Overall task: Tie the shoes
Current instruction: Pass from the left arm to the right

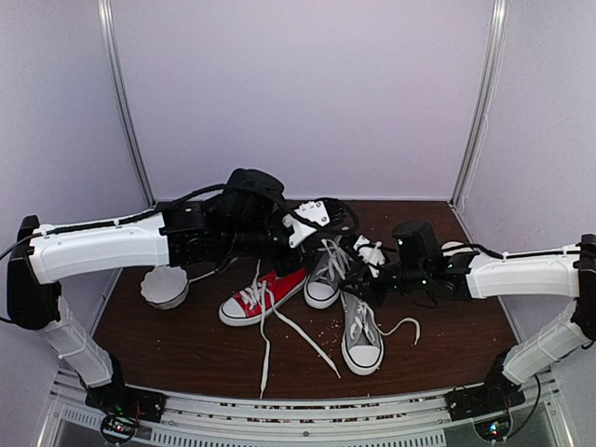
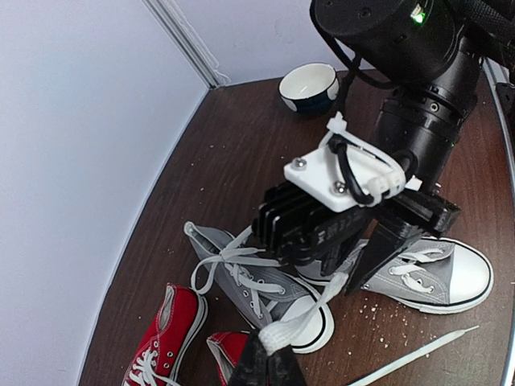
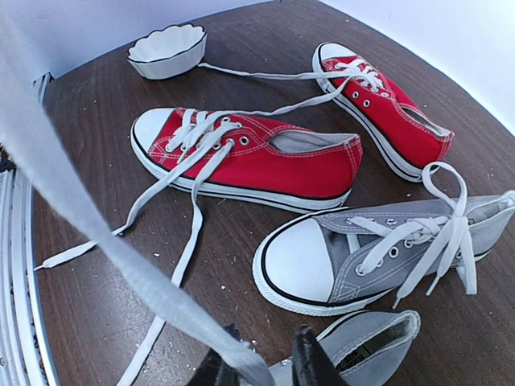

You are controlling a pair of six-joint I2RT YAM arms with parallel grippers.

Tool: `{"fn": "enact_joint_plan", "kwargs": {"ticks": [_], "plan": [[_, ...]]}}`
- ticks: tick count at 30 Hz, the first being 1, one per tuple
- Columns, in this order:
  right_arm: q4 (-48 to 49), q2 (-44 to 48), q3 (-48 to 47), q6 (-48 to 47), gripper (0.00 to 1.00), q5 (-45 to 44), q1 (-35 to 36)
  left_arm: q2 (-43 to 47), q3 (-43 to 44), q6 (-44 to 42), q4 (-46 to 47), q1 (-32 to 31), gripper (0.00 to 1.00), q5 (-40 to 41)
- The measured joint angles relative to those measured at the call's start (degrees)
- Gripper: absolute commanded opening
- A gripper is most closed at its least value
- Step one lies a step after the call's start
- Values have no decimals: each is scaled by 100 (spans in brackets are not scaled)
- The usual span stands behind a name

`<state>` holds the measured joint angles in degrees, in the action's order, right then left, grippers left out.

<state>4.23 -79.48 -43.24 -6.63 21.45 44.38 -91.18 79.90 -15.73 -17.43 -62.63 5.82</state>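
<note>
Two grey shoes lie mid-table: one (image 1: 325,277) further back, its white lace tied in a bow, one (image 1: 361,337) nearer, its white lace loose. They also show in the left wrist view (image 2: 257,281) (image 2: 430,277) and the right wrist view (image 3: 362,257) (image 3: 378,342). My left gripper (image 1: 315,240) (image 2: 269,362) is shut on the end of a white lace (image 2: 322,310). That lace runs taut to a finger of my right gripper (image 1: 354,289). In the right wrist view the lace (image 3: 96,233) crosses close to the camera and ends against the left finger (image 3: 217,370). The right gripper (image 3: 261,366) has its jaws apart.
Two red sneakers (image 3: 249,161) (image 3: 382,104) with long loose laces lie left of the grey pair; one shows from above (image 1: 261,296). A white bowl (image 1: 166,287) sits at the left, and a dark bowl (image 2: 310,84) at the right back. Walls close the back and sides.
</note>
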Motion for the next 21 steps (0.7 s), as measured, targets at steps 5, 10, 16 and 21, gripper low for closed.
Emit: {"fn": "enact_joint_plan", "kwargs": {"ticks": [5,10,16,21], "plan": [[15,-28,7,-22,20,68,-63,0,-7,-4,0,0,0,83],[-11,133,151,-20,20,72,-170,28,-87,-26,-17,0,0,179],[-68,181,186,-7,2,87,-208,57,-105,-35,-20,0,0,221],[-98,186,186,90,0,164,-262,114,-201,-35,-9,0,0,229]]}}
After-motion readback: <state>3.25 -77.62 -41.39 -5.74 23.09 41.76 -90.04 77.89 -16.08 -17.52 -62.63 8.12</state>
